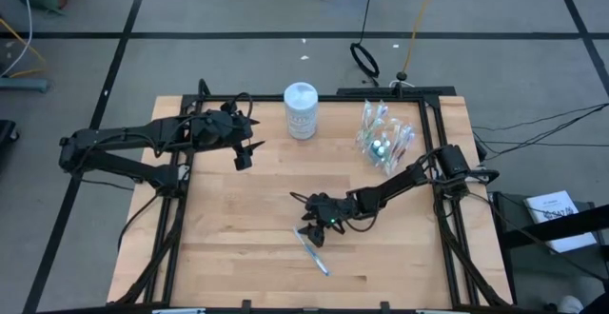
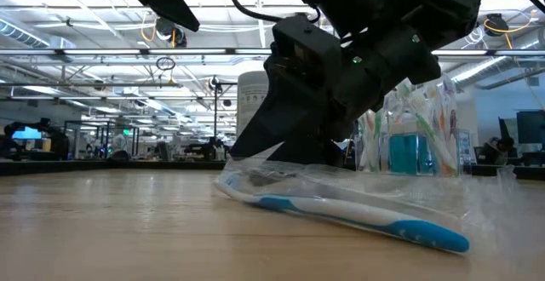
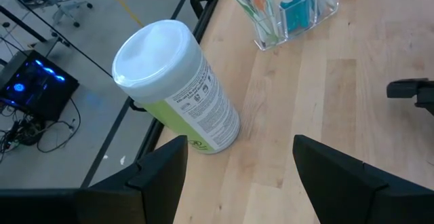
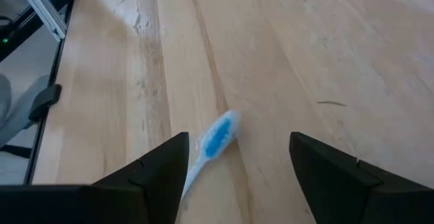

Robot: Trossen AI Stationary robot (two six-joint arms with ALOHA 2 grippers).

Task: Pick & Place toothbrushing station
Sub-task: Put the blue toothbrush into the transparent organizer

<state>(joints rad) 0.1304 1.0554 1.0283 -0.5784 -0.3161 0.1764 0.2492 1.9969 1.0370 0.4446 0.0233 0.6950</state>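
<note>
A white and blue toothbrush (image 1: 312,254) in a clear wrapper lies flat on the wooden table, near its middle and toward the near edge; it also shows in the low view (image 2: 341,213). My right gripper (image 1: 314,233) is open and low over the brush's far end, one finger on each side of the blue end (image 4: 215,141), with a clear gap to both. A clear plastic cup (image 1: 383,135) holding several toothbrushes and teal tubes stands at the far right. My left gripper (image 1: 245,154) is open and empty, above the table at the far left.
A tall white canister with a green label (image 1: 301,110) stands at the far edge, between my left gripper and the cup; it shows close in the left wrist view (image 3: 180,88). Bare wood lies around the toothbrush. Black frame rails (image 1: 440,143) run along the table's sides.
</note>
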